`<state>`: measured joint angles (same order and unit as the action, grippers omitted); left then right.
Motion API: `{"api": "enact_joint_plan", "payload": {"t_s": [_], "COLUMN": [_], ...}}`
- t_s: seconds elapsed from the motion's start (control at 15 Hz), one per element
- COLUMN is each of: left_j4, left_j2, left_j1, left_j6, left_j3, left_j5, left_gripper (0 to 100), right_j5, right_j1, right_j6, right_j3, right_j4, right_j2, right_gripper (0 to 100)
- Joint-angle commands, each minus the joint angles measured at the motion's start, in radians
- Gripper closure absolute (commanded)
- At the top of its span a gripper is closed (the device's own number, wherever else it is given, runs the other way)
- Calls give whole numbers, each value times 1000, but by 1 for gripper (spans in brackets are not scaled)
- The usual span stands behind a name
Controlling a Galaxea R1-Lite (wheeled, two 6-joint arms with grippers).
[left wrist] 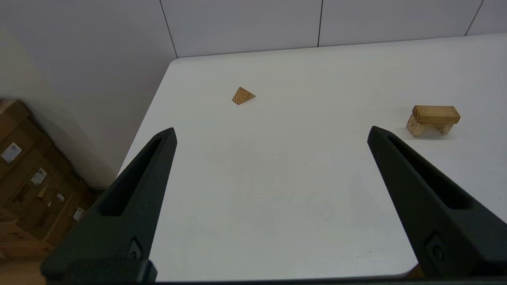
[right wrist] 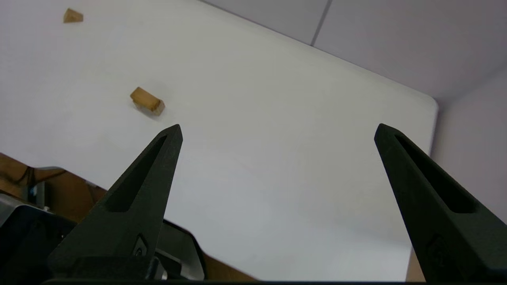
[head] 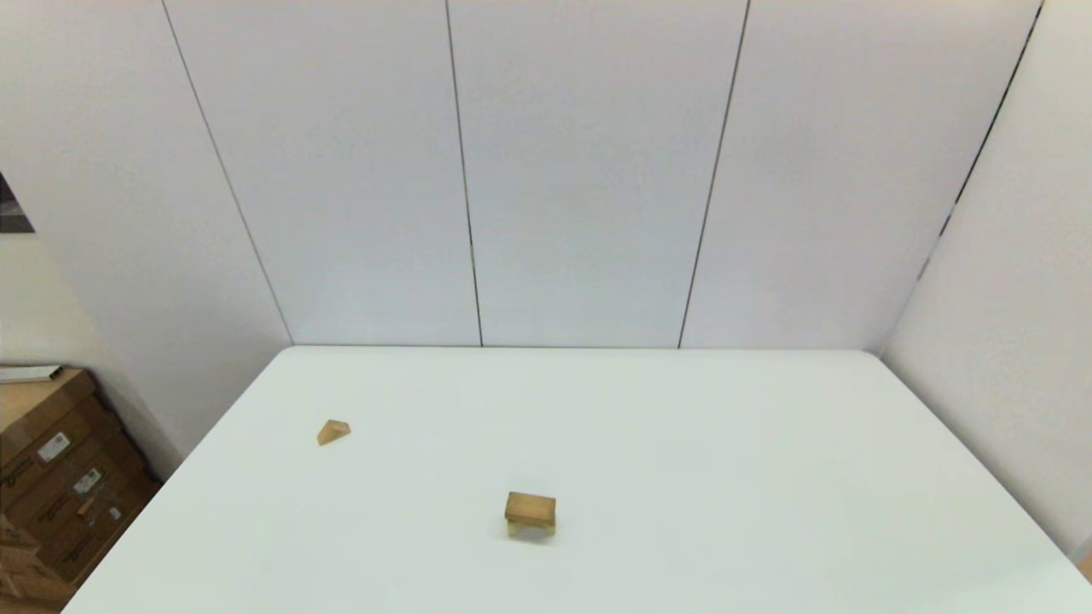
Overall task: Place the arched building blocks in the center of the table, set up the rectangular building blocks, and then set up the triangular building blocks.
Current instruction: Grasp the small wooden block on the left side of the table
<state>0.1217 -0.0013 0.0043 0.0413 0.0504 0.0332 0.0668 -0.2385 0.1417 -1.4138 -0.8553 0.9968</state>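
On the white table (head: pixel 682 443), the arched block (head: pixel 531 530) stands on its two legs near the middle front. The darker rectangular slab (head: pixel 530 507) lies flat on top of it. In the left wrist view the same pair shows as slab (left wrist: pixel 435 114) over arch (left wrist: pixel 415 126). The small triangular wedge (head: pixel 333 432) lies alone toward the table's left, also seen as wedge (left wrist: pixel 243 95) and wedge (right wrist: pixel 73 16). My left gripper (left wrist: pixel 271 130) is open and empty over the near left part of the table. My right gripper (right wrist: pixel 278 126) is open and empty off the near right edge. Neither arm shows in the head view.
Stacked cardboard boxes (head: pixel 60 477) sit on the floor beyond the table's left edge. White wall panels (head: pixel 580 170) close off the far and right sides of the table.
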Motion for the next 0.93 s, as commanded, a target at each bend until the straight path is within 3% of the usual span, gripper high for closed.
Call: {"api": "enact_joint_plan", "payload": {"t_s": [0.07,0.27,0.53,0.67,0.87,0.93], "left_j4": [-1,1,1,1,1,1], "left_j2": [1,1,1,1,1,1], "left_j1": [0,0,0,0,0,0], "left_j6": [0,2,0,0,-1,-1], "left_j3": [0,0,0,0,0,0], "left_j5": [1,1,1,1,1,-1], "left_gripper": [0,0,0,0,0,0], "right_j5": [-47,-47,-39,-45,-44,-38], "right_j1": [74,200,237,237,237,237], "right_j6": [-16,6,6,-7,-179,-174], "right_j3": [299,450,622,806,978,1052], "right_j4": [-60,-59,-31,126,360,409], "right_j2": [-503,-685,-896,-1000,-997,-997], "right_gripper": [0,0,0,0,0,0]}}
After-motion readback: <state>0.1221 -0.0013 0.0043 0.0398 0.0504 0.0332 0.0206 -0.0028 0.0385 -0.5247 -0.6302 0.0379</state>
